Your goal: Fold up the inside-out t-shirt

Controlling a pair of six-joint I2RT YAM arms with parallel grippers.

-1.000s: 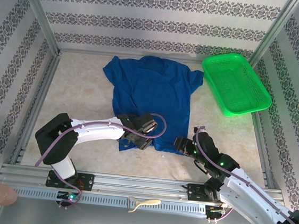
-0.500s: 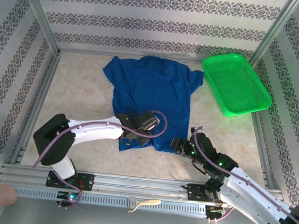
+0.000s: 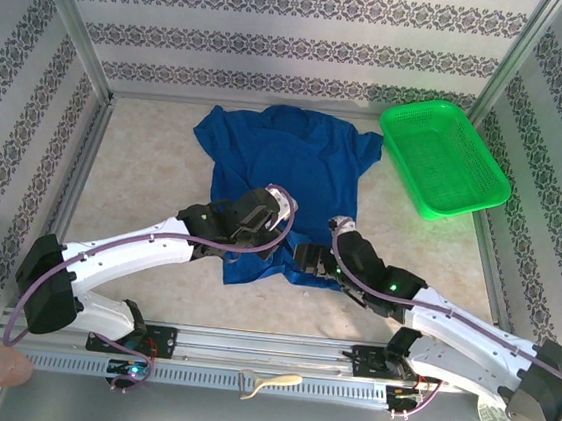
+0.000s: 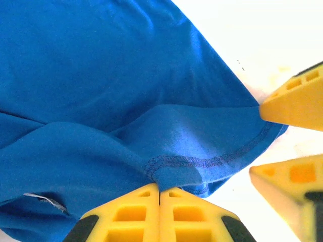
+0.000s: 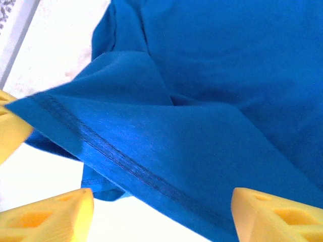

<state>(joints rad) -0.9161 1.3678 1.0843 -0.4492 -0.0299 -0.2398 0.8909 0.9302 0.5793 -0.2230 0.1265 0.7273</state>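
Observation:
The royal-blue t-shirt (image 3: pixel 286 166) lies spread on the table, collar end far, hem end near. My left gripper (image 3: pixel 270 238) is over its near hem. In the left wrist view the left gripper (image 4: pixel 160 190) is shut on a pinched fold of the stitched hem of the t-shirt (image 4: pixel 126 101), lifted off the table. My right gripper (image 3: pixel 302 258) is just to the right of it. In the right wrist view the right gripper (image 5: pixel 161 214) stands open, and the raised hem of the t-shirt (image 5: pixel 151 151) runs across the gap between its fingers (image 5: pixel 50 214).
A green mesh basket (image 3: pixel 442 157) sits at the far right of the table (image 3: pixel 139 171). Patterned walls and metal posts enclose the area. An aluminium rail (image 3: pixel 246 350) runs along the near edge, with a pale tool (image 3: pixel 268 382) on it.
My left gripper has shut on the near hem and carried it up and away from me. The right gripper has moved left to the same hem and opened wider.

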